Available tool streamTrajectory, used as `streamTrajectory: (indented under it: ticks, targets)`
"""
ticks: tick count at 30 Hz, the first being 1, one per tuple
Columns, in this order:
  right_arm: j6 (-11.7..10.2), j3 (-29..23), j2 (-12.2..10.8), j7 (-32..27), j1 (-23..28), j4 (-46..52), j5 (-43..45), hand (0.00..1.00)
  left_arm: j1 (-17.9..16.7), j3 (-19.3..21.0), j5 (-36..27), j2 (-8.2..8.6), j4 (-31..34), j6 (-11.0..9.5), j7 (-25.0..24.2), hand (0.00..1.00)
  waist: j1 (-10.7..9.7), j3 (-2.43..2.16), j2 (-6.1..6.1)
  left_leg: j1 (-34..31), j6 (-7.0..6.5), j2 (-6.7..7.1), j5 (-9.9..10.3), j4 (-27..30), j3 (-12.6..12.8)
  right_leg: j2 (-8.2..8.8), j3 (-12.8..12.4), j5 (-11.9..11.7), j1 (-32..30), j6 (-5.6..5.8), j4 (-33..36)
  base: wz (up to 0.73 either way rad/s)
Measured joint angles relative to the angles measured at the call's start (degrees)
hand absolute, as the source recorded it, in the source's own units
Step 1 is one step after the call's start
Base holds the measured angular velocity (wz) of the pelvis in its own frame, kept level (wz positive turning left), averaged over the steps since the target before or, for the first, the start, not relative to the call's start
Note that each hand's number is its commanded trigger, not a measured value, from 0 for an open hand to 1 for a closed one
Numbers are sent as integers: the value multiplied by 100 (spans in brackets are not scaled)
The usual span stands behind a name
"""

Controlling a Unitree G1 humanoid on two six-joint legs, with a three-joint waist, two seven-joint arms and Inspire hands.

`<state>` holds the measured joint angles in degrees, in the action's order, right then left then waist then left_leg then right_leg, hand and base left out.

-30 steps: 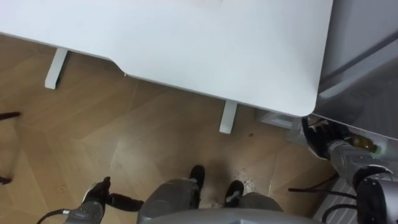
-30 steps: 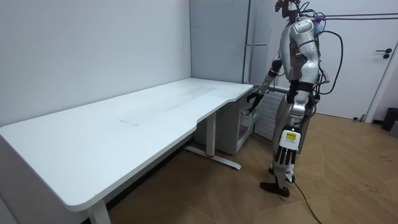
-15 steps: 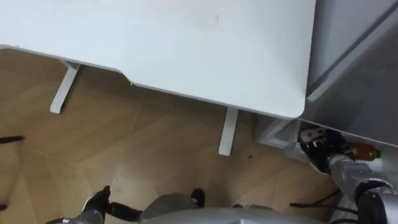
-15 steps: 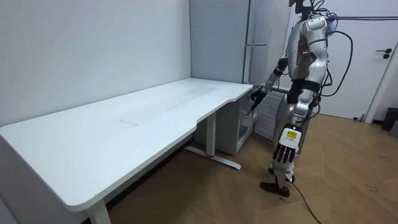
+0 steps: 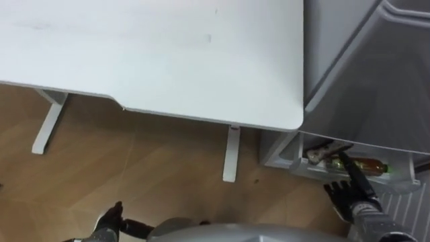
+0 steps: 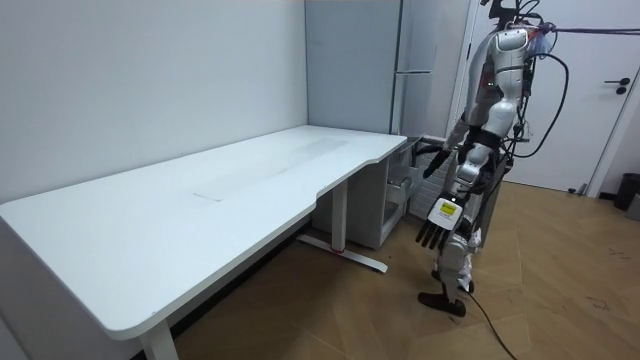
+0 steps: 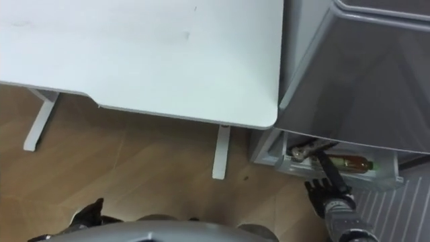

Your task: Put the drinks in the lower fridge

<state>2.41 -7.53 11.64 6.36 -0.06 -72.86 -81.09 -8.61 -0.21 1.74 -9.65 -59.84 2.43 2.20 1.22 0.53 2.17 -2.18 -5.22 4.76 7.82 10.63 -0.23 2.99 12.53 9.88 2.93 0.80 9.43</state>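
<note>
Looking down through my eyes: the white desk (image 5: pixel 168 60) fills the upper left, its edge curving in above the wooden floor (image 5: pixel 101 168), with one white leg (image 5: pixel 230 153) dropping from the near corner. Right beside the desk's end stands the grey fridge (image 5: pixel 363 81). Its bottom drawer (image 5: pixel 302 168) is pulled open. There's the drink: an amber bottle (image 5: pixel 368 165) lying on its side inside that drawer, green end pointing right. At the drawer's left end there's something small and pale-topped; I can't make out what it is.

My right hand (image 5: pixel 348 195) is just in front of the drawer, released, fingers straight and spread, holding nothing. One finger stretches up over the drawer's front edge toward the bottle's left end. Whether it touches anything in there, I cannot tell.

My left hand (image 5: pixel 107 222) sits low at the bottom left, over the floor, relaxed and empty, well apart from the fridge.

Now the room view: I'm standing upright at the far end of the long desk, right by the fridge, which rises against the pale wall (image 6: pixel 150 90). My right arm reaches out toward the fridge's low drawer on the room view's left of my body. My left arm hangs down at my side, fingers straight, pointing to the floor. A white door (image 6: pixel 620 90) is at the room view's right.
</note>
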Motion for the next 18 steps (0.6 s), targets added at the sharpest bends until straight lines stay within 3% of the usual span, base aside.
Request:
streamTrajectory:
  ticks: [7,10,18]
  targets:
    - [-127,12,-168,8,344,-74,316,0,47,82,5,33,-180,-245,15,0,-91,-27,-16,136,6,-74,80,-60,287,-65,-313,-16,10,-16,-64,-24]
    - [-126,15,-211,6,369,-118,561,0,60,131,7,31,-251,-254,12,0,-101,-8,-50,173,22,-109,125,-91,351,-100,-427,-44,9,-37,-62,-26]
    - [-112,7,-218,-18,403,-137,1125,0,90,113,6,31,-320,-256,-128,0,-322,-33,-163,176,22,-122,198,-91,391,-114,-458,-45,18,-37,-64,-4]
